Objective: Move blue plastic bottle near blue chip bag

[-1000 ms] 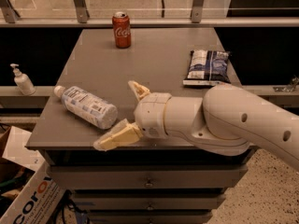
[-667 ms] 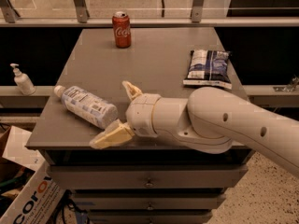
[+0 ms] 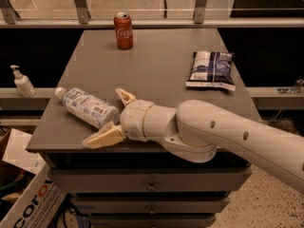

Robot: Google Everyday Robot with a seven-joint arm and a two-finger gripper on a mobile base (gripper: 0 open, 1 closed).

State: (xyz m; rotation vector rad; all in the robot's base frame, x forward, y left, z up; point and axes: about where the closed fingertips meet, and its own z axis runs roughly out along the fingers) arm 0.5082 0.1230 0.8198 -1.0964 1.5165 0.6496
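Observation:
The blue plastic bottle (image 3: 88,107) lies on its side at the front left of the grey table (image 3: 161,61), white cap pointing left. The blue chip bag (image 3: 212,69) lies flat at the table's right side, far from the bottle. My gripper (image 3: 111,118) is open, its two cream fingers spread wide. One finger (image 3: 126,97) is behind the bottle's base end and the other (image 3: 103,137) is in front of it at the table's front edge. The bottle's base sits between them; no grip shows.
A red Coca-Cola can (image 3: 123,30) stands at the table's back, left of centre. A white pump dispenser bottle (image 3: 22,81) stands on a ledge left of the table. A cardboard box (image 3: 23,194) sits on the floor at lower left. Drawers are under the table.
My arm and gripper have moved left toward the bottle, so the fingers now straddle its base end. The bottle, bag and can have not moved.

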